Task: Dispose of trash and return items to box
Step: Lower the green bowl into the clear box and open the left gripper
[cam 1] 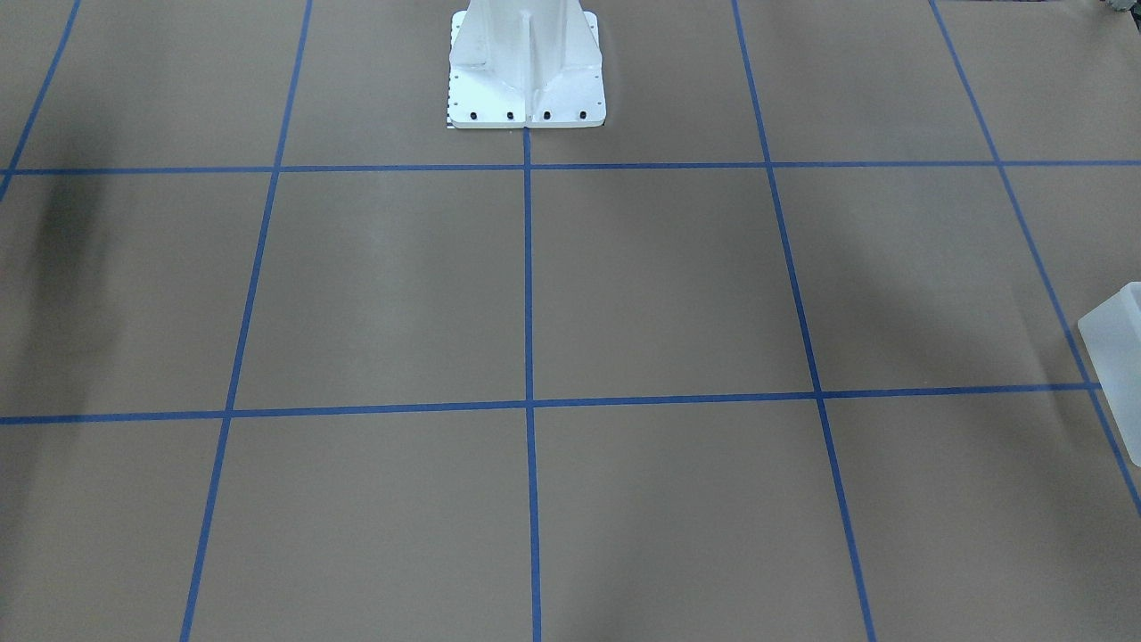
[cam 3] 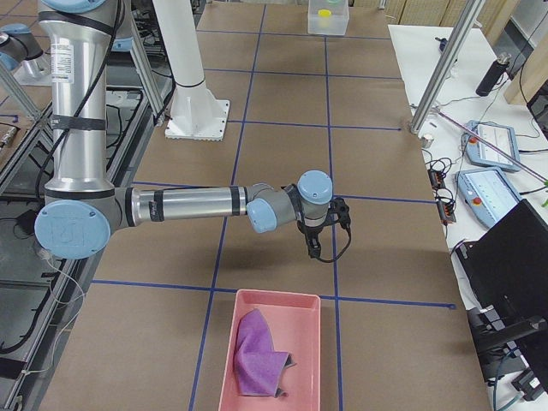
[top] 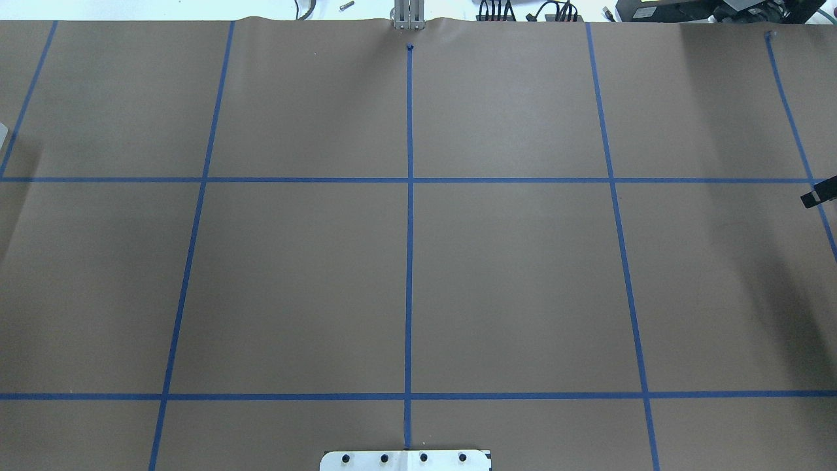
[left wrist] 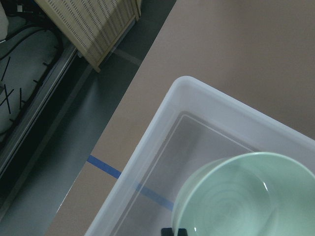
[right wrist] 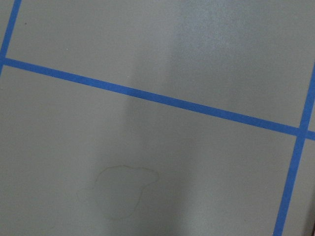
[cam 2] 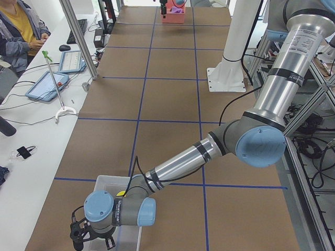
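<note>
The bowl (left wrist: pixel 246 196) lay within the outline of the box (left wrist: pixel 236 105), close under the left gripper (cam 2: pixel 92 243); only a dark sliver of finger showed at the wrist view's bottom edge, so I could not tell whether it was clamped on the bowl or closed clear of it, nor whether the bowl touched the floor. The cup (cam 3: pixel 324 14) sat in the same box; the cloth (cam 3: pixel 257 355) lay in the pink bin (cam 3: pixel 278 294).

If the bowl hung in the air, a release could likely bounce or tip it, or knock the cup; a finger caught on its rim could drag bowl or box upward.

The right gripper (cam 3: pixel 313 250) hung over the table near the bin; its state could not be told.

Print on the arms was too small to read; no brand showed.
</note>
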You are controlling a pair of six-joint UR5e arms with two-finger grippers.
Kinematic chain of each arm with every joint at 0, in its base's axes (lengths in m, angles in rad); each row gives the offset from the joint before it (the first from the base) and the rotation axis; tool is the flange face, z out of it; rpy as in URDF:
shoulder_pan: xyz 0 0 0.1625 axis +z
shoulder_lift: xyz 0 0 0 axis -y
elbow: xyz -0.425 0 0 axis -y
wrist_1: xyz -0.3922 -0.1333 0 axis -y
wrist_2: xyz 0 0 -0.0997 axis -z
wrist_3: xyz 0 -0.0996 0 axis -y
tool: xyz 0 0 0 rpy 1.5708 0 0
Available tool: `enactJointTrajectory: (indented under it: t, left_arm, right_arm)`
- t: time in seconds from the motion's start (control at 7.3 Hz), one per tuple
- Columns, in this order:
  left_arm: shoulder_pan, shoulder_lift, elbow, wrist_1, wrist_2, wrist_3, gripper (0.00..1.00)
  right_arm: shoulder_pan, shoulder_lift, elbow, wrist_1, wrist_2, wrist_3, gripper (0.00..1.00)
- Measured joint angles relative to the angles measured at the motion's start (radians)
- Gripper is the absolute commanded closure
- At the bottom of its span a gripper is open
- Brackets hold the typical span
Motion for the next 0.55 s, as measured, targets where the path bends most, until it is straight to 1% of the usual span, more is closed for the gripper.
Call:
enactJointTrajectory:
  t: [0.27, 0.41, 0.55]
  left_arm:
    - [0.011, 0.014, -0.016, -0.029, -0.001, -0.012, 0.01]
    - [0.012, 0.020, -0.050, -0.028, -0.024, -0.018, 0.01]
    - [0.013, 0.045, -0.144, 0.002, -0.090, -0.052, 0.01]
  right_arm:
    - [0.000, 0.001, 0.003, 0.000, 0.001, 0.000, 0.00]
    - [0.000, 0.001, 0.004, 0.000, 0.002, 0.000, 0.00]
    - [0.000, 0.001, 0.006, 0.001, 0.002, 0.000, 0.00]
